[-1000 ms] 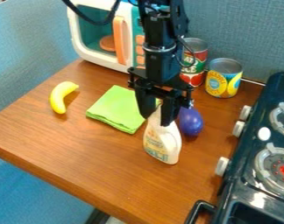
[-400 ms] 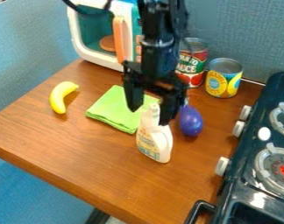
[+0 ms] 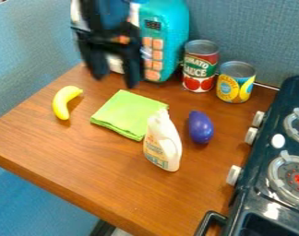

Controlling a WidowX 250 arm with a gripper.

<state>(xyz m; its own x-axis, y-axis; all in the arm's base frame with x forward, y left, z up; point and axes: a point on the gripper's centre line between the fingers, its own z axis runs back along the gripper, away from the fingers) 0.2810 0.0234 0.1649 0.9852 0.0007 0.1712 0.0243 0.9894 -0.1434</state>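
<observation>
Black robot arm (image 3: pixel 107 39) at the upper left, its two fingers (image 3: pixel 134 69) pointing downward, spread apart.

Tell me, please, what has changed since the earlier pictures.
The gripper has let go of the bottle and moved up and to the picture's left, in front of the microwave. The bottle stands slightly left of its first spot. The banana, cloth, purple object, red can and yellow can stayed put.
</observation>
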